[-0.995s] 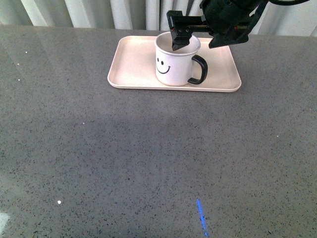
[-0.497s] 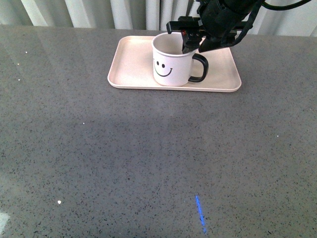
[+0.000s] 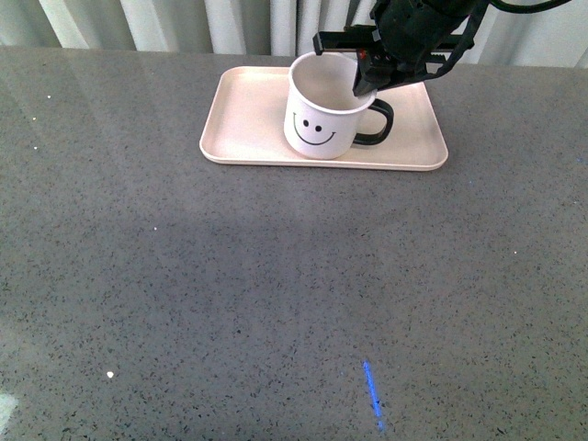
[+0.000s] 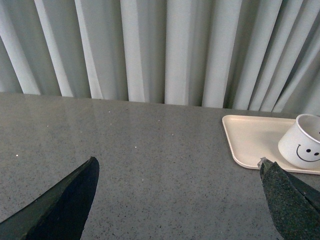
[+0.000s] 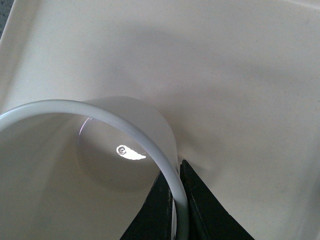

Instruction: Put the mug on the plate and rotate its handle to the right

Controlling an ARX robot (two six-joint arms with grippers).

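Observation:
The white mug (image 3: pixel 322 115) with a black smiley face sits tilted on the pale pink-beige plate (image 3: pixel 248 110) at the far side of the table. Its black handle (image 3: pixel 378 124) points right. My right gripper (image 3: pixel 363 84) is shut on the mug's rim on the right side, one finger inside and one outside. In the right wrist view the rim (image 5: pixel 150 137) passes between the dark fingers (image 5: pixel 200 205), with the plate (image 5: pixel 240 75) behind. My left gripper (image 4: pixel 177 200) is open and empty above the table; its view shows the mug (image 4: pixel 302 145) and the plate (image 4: pixel 250 137) at the far right.
Grey speckled tabletop (image 3: pixel 276 294) fills the foreground, with a blue mark (image 3: pixel 372 395) near the front edge. Pale pleated curtains (image 4: pixel 160 50) hang behind the table's far edge.
The right gripper has shifted from the mug's middle to its right rim and tilted the mug. The mug turned, so the smiley faces more forward and the handle points further right.

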